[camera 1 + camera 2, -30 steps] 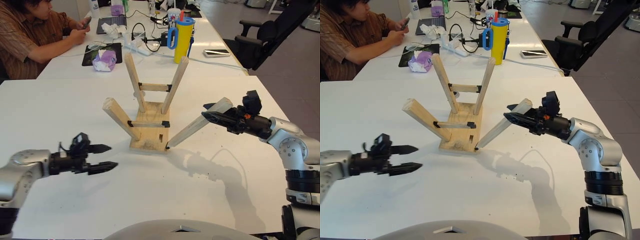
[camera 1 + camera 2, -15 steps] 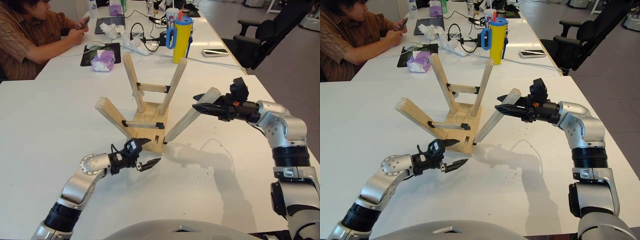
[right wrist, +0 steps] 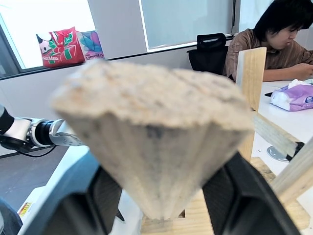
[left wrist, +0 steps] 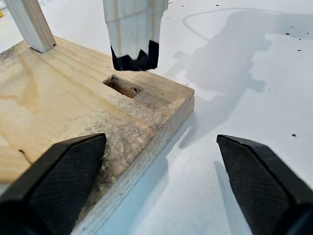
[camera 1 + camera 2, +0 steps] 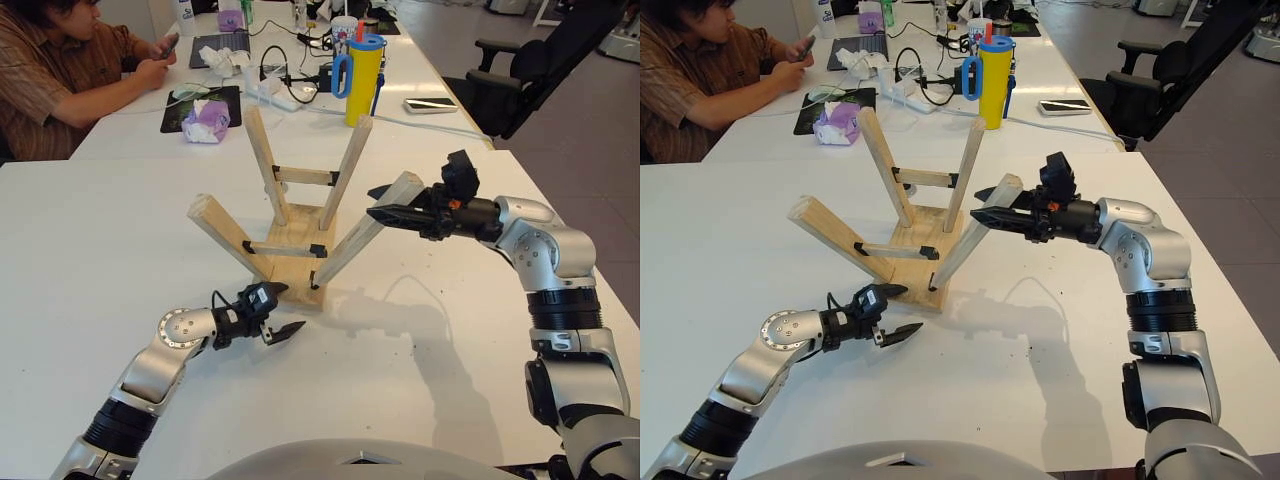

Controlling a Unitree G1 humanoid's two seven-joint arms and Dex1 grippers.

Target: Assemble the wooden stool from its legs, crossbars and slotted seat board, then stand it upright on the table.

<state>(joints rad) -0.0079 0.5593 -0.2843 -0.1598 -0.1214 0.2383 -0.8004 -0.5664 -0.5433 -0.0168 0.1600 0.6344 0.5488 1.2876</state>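
Observation:
The slotted seat board (image 5: 300, 232) lies upside down on the white table (image 5: 120, 230). Three legs rise from it, joined by a far crossbar (image 5: 308, 175) and a near crossbar (image 5: 282, 248). My right gripper (image 5: 385, 203) is shut on the top of a fourth leg (image 5: 355, 238), which slants down to the board's near right corner. Its black tip (image 4: 134, 54) hangs just above an open slot (image 4: 122, 86), not inserted. My left gripper (image 5: 292, 307) is open low over the table at the board's near corner (image 4: 171, 98), touching nothing.
A yellow bottle (image 5: 365, 80), a purple tissue pack (image 5: 208, 120), a phone (image 5: 432, 105) and cables lie at the table's far end, where a person sits at the left. A black office chair (image 5: 520, 80) stands beyond the right edge.
My left arm swung in from the near left to the board's front corner. My right gripper carried the fourth leg leftward, bringing its tip from the table beside the board to above the corner slot.

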